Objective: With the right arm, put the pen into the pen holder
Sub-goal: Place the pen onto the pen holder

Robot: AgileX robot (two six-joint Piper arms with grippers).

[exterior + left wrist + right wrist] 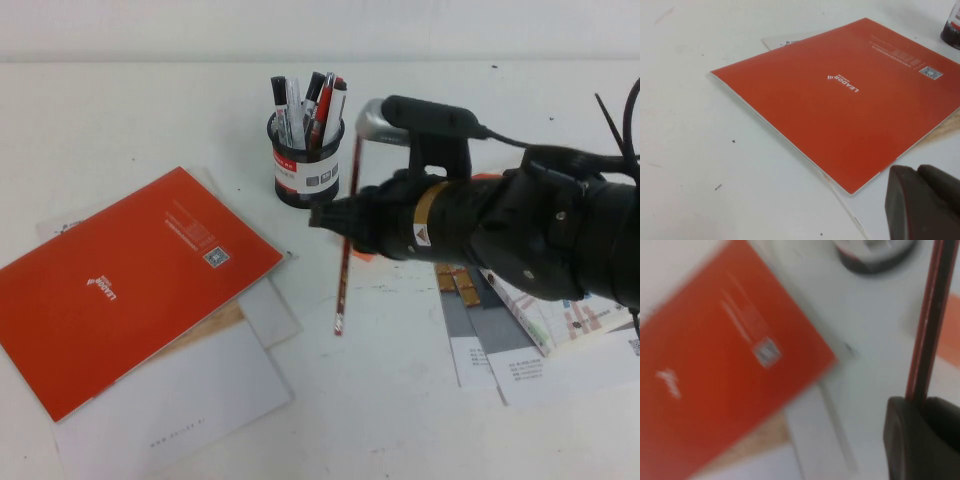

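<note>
The pen (346, 250) is a long thin dark-red stick, held nearly upright just right of the pen holder (307, 165), a black mesh cup with a white and red label holding several markers. My right gripper (335, 215) is shut on the pen at its middle, in front of and right of the holder. The pen's pale tip hangs well above the table. In the right wrist view the pen (930, 325) rises from between the fingers (905, 440). My left gripper (925, 205) shows only in the left wrist view, beside the orange booklet's corner, with its fingers together and nothing between them.
An orange booklet (120, 285) lies on white sheets (180, 400) at the left. Printed papers (520, 340) lie under the right arm. The holder's base (952, 30) shows at the edge of the left wrist view.
</note>
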